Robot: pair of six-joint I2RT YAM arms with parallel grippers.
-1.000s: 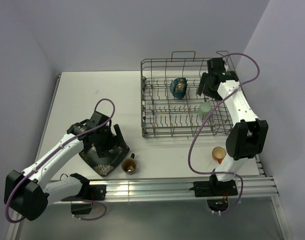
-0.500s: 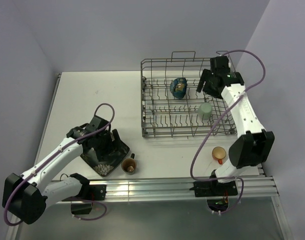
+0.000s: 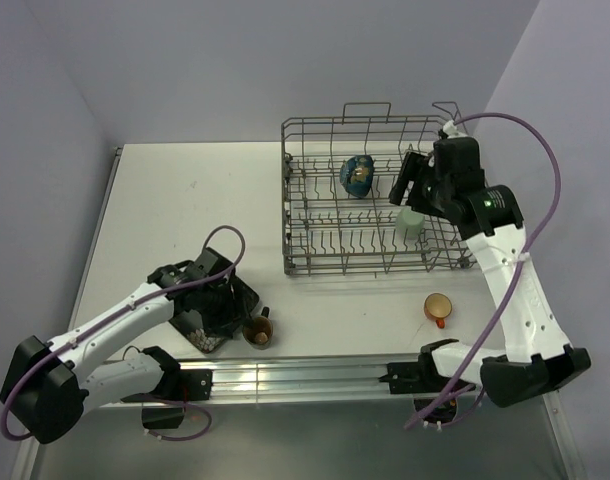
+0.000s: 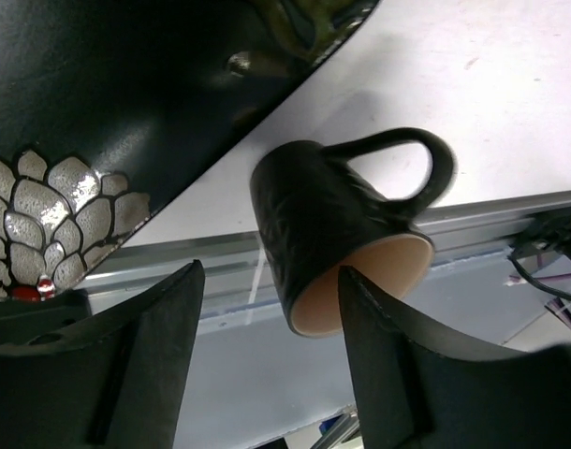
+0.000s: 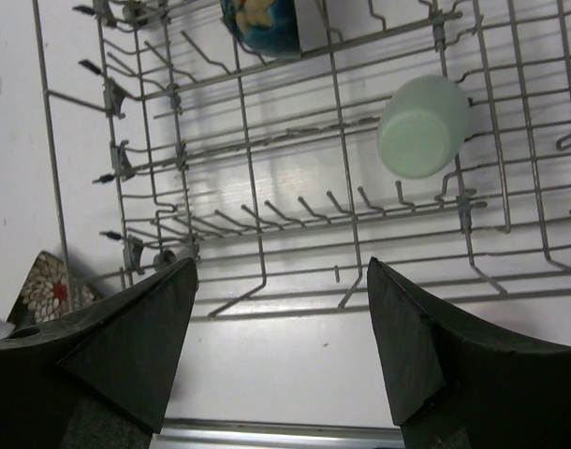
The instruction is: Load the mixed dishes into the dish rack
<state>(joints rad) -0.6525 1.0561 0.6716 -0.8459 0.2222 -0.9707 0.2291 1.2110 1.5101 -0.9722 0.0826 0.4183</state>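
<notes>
The dark square plate [image 3: 197, 328] with the silvery leaf pattern lies at the table's near left edge, partly under my left gripper [image 3: 223, 312]. The small brown cup [image 3: 257, 331] stands right of it. In the left wrist view the open fingers straddle the cup's rim, beside the plate [image 4: 98, 103]. The grey wire dish rack [image 3: 286, 205] holds the dark bowl [image 3: 358, 176] on edge and the pale green cup [image 3: 412, 223]. My right gripper [image 3: 402, 187] hovers open and empty over the rack's right part. The small orange cup [image 3: 437, 308] stands in front of the rack.
The right wrist view looks down on the rack's tines [image 5: 248, 178], the pale green cup [image 5: 423, 126], the bowl [image 5: 262, 21] and a plate corner [image 5: 47, 285]. An aluminium rail [image 3: 315, 375] runs along the near edge. Purple walls close the back and sides.
My left gripper has moved down over the plate toward the brown cup. My right arm has swung outward and its gripper has risen over the rack's far right corner; the orange cup now shows fully.
</notes>
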